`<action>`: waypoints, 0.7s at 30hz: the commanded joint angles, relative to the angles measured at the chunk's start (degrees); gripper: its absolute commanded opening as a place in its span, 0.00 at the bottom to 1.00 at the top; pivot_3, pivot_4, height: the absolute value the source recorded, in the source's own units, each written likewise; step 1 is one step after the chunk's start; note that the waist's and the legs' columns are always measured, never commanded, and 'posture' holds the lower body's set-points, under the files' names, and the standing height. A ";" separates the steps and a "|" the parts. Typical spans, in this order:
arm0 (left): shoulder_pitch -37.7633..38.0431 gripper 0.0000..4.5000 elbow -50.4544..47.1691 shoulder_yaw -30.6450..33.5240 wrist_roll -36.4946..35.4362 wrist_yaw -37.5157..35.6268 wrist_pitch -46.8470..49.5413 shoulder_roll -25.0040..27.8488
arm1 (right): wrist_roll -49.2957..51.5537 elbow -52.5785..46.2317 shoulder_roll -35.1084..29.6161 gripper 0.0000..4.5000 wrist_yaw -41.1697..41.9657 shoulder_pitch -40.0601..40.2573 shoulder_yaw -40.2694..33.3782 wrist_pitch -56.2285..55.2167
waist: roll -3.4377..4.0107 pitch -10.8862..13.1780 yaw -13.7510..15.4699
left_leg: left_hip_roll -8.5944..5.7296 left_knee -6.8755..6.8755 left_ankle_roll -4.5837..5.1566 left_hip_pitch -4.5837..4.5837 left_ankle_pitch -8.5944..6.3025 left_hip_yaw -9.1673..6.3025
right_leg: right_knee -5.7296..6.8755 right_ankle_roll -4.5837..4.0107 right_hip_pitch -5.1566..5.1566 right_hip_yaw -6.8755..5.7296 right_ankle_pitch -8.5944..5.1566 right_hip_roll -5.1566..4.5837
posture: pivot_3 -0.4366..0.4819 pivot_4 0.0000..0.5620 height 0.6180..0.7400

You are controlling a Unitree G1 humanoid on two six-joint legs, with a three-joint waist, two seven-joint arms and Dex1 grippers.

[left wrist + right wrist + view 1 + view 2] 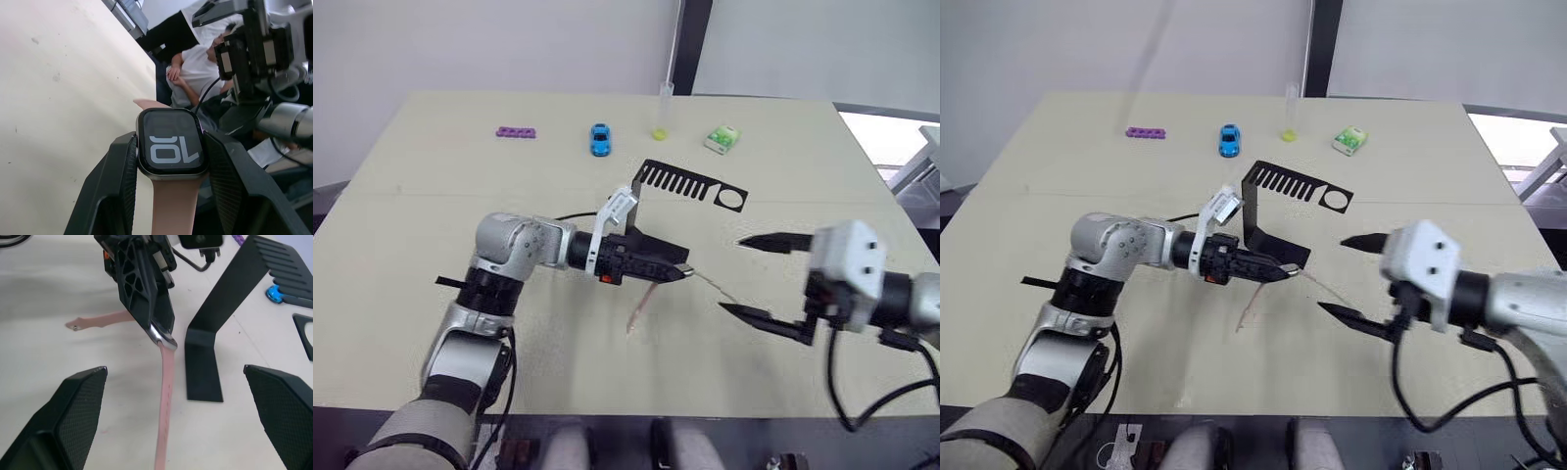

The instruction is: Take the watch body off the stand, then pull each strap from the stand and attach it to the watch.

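Left wrist view: my left gripper [168, 171] clamps the watch body [169, 142], screen reading "10"; right gripper [759, 277] gapes wide.

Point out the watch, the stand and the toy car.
watch [169, 142]: left wrist view, on its black screen.
stand [230, 289]: right wrist view, on the sloping upright.
toy car [599, 139]: left eye view, on its blue roof.
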 commanded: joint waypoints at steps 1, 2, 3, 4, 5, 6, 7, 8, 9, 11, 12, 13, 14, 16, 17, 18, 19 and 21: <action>1.50 0.35 -6.70 -1.71 1.89 -5.39 -9.76 3.51 | 12.31 1.09 0.11 1.00 -0.13 3.37 -10.86 4.87 | 0.00 0.00 -0.03 | 0.01 0.00 0.00 0.02 0.00 0.01 | -0.01 0.00 0.01 0.01 0.00 0.00 | 0.48 0.27 1.00; 2.32 0.35 -8.14 -2.54 3.11 -6.76 -13.04 4.79 | 14.71 1.82 0.16 1.00 -0.81 4.42 -12.56 5.55 | 0.00 0.00 -0.04 | 0.00 0.00 0.00 0.02 0.00 0.01 | -0.04 0.00 0.01 0.03 0.00 0.00 | 0.48 0.27 1.00; 3.57 0.35 -10.14 -3.75 5.03 -8.42 -17.39 6.42 | 16.48 2.39 0.19 1.00 -1.16 5.59 -13.88 6.00 | 0.00 0.00 -0.04 | 0.00 0.01 0.00 0.04 0.00 0.02 | -0.10 0.00 0.03 0.04 0.00 0.00 | 0.48 0.27 1.00; 5.22 0.35 -12.30 -5.46 7.78 -10.24 -22.82 8.32 | 17.43 2.83 0.17 1.00 -1.22 6.87 -14.66 6.08 | 0.00 0.00 -0.08 | -0.01 0.01 0.00 0.06 0.00 0.03 | -0.13 0.00 0.04 0.05 0.00 0.00 | 0.48 0.27 1.00; 6.61 0.35 -14.07 -7.12 10.20 -11.62 -27.14 10.02 | 17.89 2.98 0.05 1.00 -1.33 8.08 -15.08 5.93 | 0.01 0.00 -0.12 | 0.00 0.00 0.00 0.08 0.00 0.04 | -0.16 -0.01 0.05 0.07 0.00 0.00 | 0.48 0.27 1.00; 8.26 0.35 -15.54 -8.72 13.11 -12.13 -31.82 11.37 | 17.19 2.94 -0.04 1.00 -1.07 9.59 -14.89 5.15 | 0.02 -0.01 -0.11 | -0.01 -0.04 0.00 0.11 0.00 0.07 | -0.19 -0.01 0.05 0.10 -0.01 0.01 | 0.48 0.27 1.00; 9.79 0.35 -16.48 -10.09 15.43 -11.56 -34.76 12.09 | 15.98 2.70 -0.06 1.00 -0.56 11.24 -14.27 4.03 | 0.02 -0.01 -0.03 | 0.00 -0.05 0.00 0.12 0.00 0.10 | -0.20 -0.02 0.06 0.12 -0.01 0.03 | 0.48 0.27 1.00; 11.17 0.35 -17.20 -11.00 17.23 -10.67 -36.83 12.40 | 14.86 2.44 -0.03 1.00 -0.09 12.68 -13.58 2.84 | 0.02 -0.01 0.04 | -0.01 -0.04 0.00 0.12 0.00 0.10 | -0.21 -0.02 0.06 0.12 -0.01 0.02 | 0.48 0.27 1.00; 12.60 0.35 -18.01 -11.63 18.38 -9.69 -38.06 12.31 | 13.91 2.35 -0.04 1.00 0.22 13.81 -12.72 1.81 | 0.02 -0.01 0.07 | -0.01 -0.03 0.01 0.12 -0.01 0.10 | -0.23 -0.02 0.09 0.13 -0.01 0.02 | 0.48 0.27 1.00; 14.67 0.35 -19.02 -12.54 20.14 -8.04 -39.16 11.91 | 12.82 2.57 -0.25 1.00 0.18 14.87 -11.17 0.08 | 0.02 -0.01 0.18 | -0.02 0.01 0.09 0.10 -0.05 0.09 | -0.26 -0.01 0.13 0.14 -0.01 0.02 | 0.48 0.27 1.00; 15.70 0.35 -19.11 -13.18 21.65 -7.15 -40.70 11.68 | 12.04 2.84 -0.39 1.00 0.16 15.21 -10.21 -0.83 | 0.01 -0.01 0.17 | -0.02 0.03 0.12 0.09 -0.07 0.08 | -0.25 -0.01 0.13 0.14 -0.01 0.02 | 0.48 0.27 1.00; 16.63 0.35 -19.05 -13.80 22.94 -6.33 -41.66 11.46 | 11.10 3.17 -0.60 1.00 0.18 15.47 -9.19 -1.73 | 0.01 -0.01 0.16 | -0.01 0.05 0.14 0.07 -0.08 0.07 | -0.25 -0.01 0.13 0.14 -0.01 0.02 | 0.48 0.27 1.00; 17.46 0.35 -18.93 -14.37 24.14 -5.55 -42.38 11.23 | 10.21 3.48 -0.74 1.00 0.28 15.81 -8.31 -2.60 | 0.02 -0.01 0.16 | -0.01 0.05 0.16 0.08 -0.09 0.07 | -0.24 -0.01 0.13 0.14 -0.01 0.02 | 0.48 0.27 1.00; 18.54 0.35 -18.52 -15.33 26.08 -4.40 -43.32 10.76 | 8.73 3.94 -1.06 1.00 0.76 16.46 -6.83 -4.23 | 0.02 -0.01 0.13 | -0.01 0.05 0.16 0.09 -0.09 0.07 | -0.25 -0.01 0.14 0.14 -0.01 0.03 | 0.48 0.27 1.00; 18.94 0.35 -18.26 -15.90 27.22 -3.97 -43.72 10.69 | 7.96 4.22 -1.32 1.00 1.06 16.73 -6.02 -5.09 | 0.02 -0.01 0.14 | -0.01 0.05 0.16 0.09 -0.09 0.07 | -0.24 -0.01 0.14 0.14 0.00 0.03 | 0.48 0.27 1.00; 19.28 0.35 -17.92 -16.22 28.22 -3.34 -44.15 10.42 | 6.83 4.56 -1.62 1.00 1.42 16.93 -5.15 -6.17 | 0.02 -0.01 0.13 | -0.01 0.05 0.16 0.09 -0.09 0.07 | -0.23 -0.01 0.14 0.14 -0.01 0.03 | 0.48 0.27 1.00; 19.44 0.35 -17.47 -16.47 29.09 -2.35 -43.79 9.95 | 5.54 5.05 -2.02 1.00 1.75 17.01 -4.18 -7.25 | 0.02 -0.01 0.14 | -0.01 0.05 0.16 0.09 -0.09 0.07 | -0.24 -0.01 0.14 0.14 -0.01 0.03 | 0.48 0.27 1.00; 19.50 0.35 -17.00 -16.67 29.61 -1.53 -42.42 9.21 | 3.38 6.01 -2.71 1.00 2.23 16.86 -2.55 -9.15 | 0.02 -0.01 0.13 | -0.01 0.05 0.17 0.10 -0.09 0.07 | -0.23 0.00 0.14 0.14 -0.01 0.03 | 0.48 0.27 1.00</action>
